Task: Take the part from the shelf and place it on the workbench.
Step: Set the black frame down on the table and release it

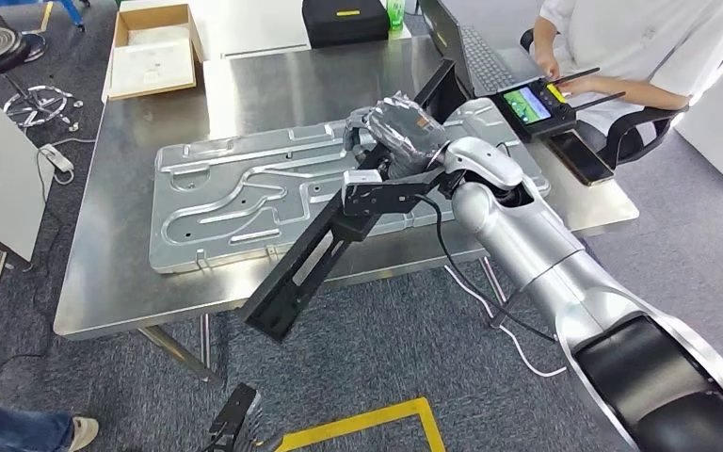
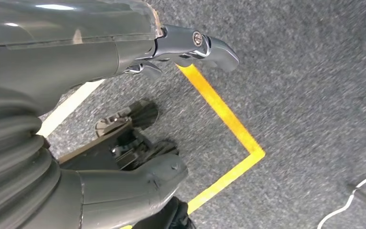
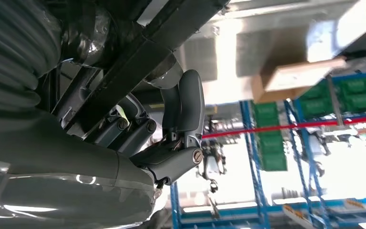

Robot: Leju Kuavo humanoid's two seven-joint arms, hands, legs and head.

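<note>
My right hand [image 1: 397,127] grips a long black slotted bracket, the part [image 1: 306,264], near its upper end. The part slants across the steel workbench [image 1: 122,282] and over a large embossed aluminium plate [image 1: 235,193] lying on it. Its lower end sticks out past the bench's front edge, above the floor. In the right wrist view dark fingers [image 3: 183,107] wrap around the black part [image 3: 138,57]. My left hand [image 2: 76,62] hangs over the grey carpet with its fingers apart and nothing in it.
A seated person [image 1: 640,47] at the bench's far right holds a controller [image 1: 535,102], beside a laptop [image 1: 466,56]. A black case [image 1: 344,21] and a cardboard box [image 1: 151,52] lie at the back. Yellow floor tape [image 1: 367,424] runs near my feet.
</note>
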